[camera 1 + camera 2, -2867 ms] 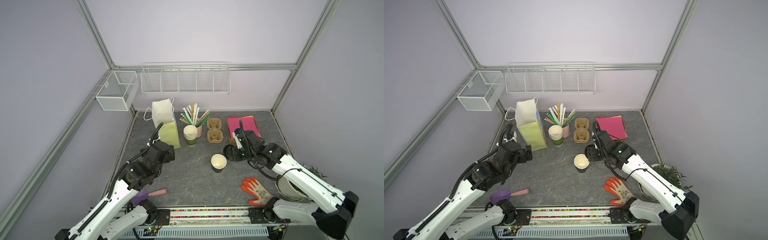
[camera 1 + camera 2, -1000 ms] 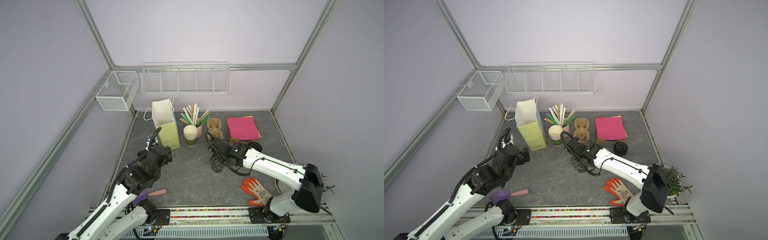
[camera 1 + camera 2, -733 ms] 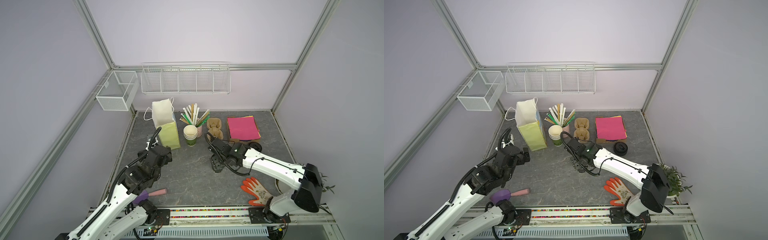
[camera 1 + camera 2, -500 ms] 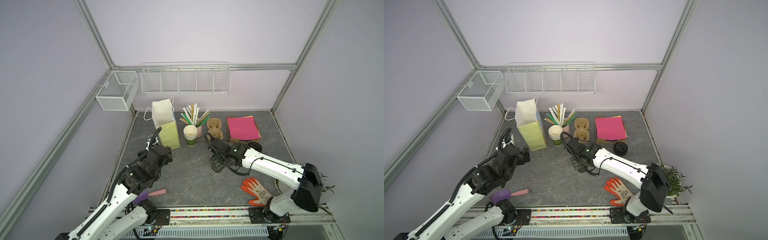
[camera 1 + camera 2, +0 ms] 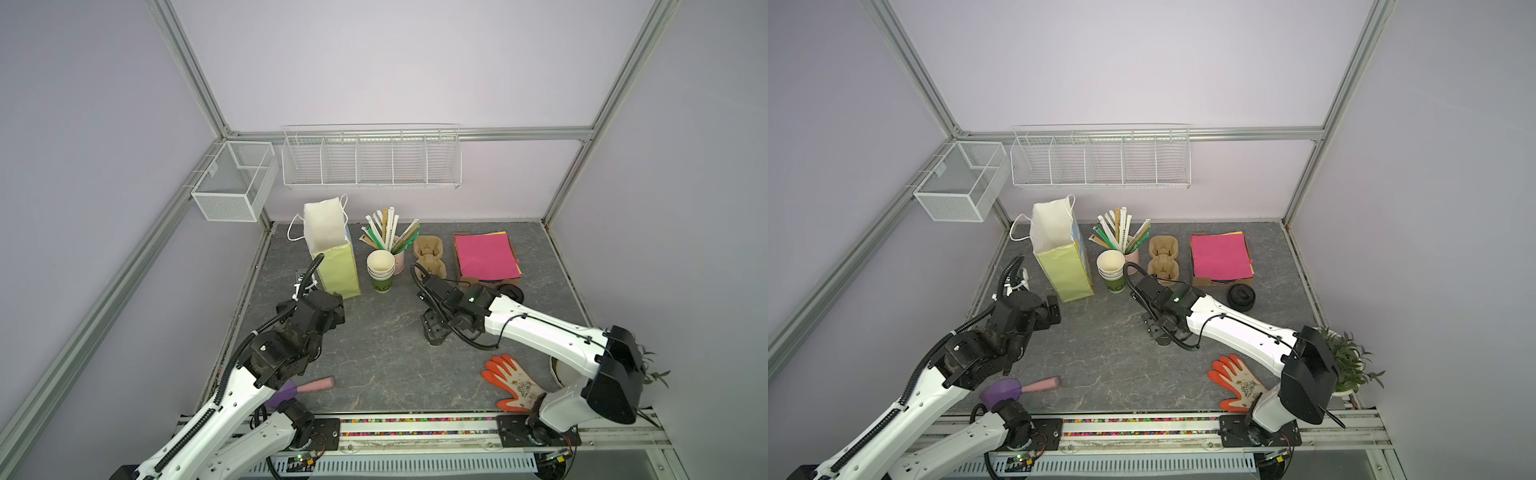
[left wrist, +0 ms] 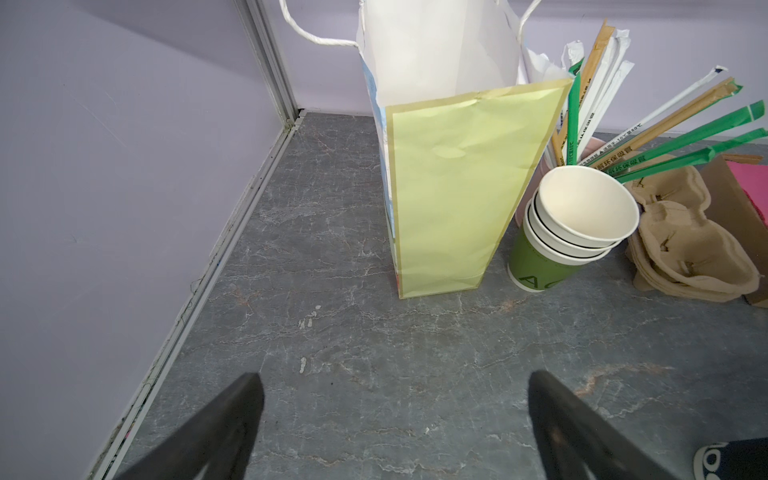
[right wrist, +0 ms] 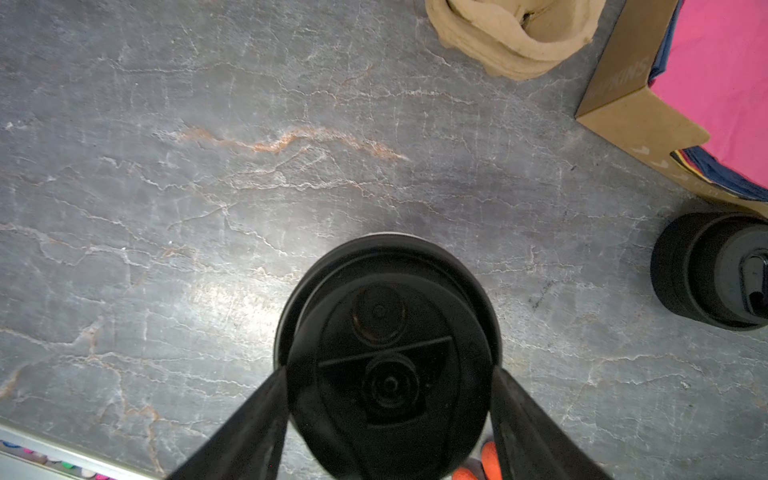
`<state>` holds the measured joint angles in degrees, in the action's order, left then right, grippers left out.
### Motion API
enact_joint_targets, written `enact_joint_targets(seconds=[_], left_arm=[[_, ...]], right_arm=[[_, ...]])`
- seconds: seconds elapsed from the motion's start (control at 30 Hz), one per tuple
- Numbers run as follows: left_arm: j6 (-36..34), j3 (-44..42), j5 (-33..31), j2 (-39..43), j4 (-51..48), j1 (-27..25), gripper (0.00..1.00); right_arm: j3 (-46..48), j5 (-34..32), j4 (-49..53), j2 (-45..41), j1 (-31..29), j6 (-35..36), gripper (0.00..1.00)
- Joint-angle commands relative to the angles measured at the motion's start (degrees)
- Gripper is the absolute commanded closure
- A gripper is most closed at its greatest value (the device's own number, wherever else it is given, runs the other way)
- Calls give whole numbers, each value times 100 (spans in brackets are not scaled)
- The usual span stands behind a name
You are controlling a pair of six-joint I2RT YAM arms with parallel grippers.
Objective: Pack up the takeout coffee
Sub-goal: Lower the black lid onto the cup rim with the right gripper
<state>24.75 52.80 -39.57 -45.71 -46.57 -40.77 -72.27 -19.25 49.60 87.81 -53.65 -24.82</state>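
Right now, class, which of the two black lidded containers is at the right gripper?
The takeout coffee mid-table, inside the right gripper; the other black container stands apart, untouched, beside the cardboard box.

Robotics lab test cell, aluminium frame [image 5: 189,66] at upper left, bare lilac walls [image 5: 374,62], two arms [image 5: 199,432] [image 5: 540,332] bolted to bottom rail [image 5: 415,432].

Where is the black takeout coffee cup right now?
In the right wrist view, the takeout coffee stands on the grey table, flanked by the right claw. In both top views that spot is mid-table, in front of the cardboard cup carriers.
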Motion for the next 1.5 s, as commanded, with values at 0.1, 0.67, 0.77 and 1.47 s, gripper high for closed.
enact_joint_targets(seconds=[0.1, 0.67, 0.77, 1.47], left_arm=[[-75, -68, 2, -24, -36, 34, 1], [-76, -68, 2, 1, -53, 34, 1], [-76, -67, 2, 1, -54, 34, 1], [-88, -68, 332, -55, -63, 34, 1]], right_arm=[[55, -26, -65, -119, 64, 12, 25], [149, 96, -100, 7, 82, -73, 23], [218, 161, -133, 46, 82, -118, 23], [433, 831, 85, 399, 235, -86, 25]])
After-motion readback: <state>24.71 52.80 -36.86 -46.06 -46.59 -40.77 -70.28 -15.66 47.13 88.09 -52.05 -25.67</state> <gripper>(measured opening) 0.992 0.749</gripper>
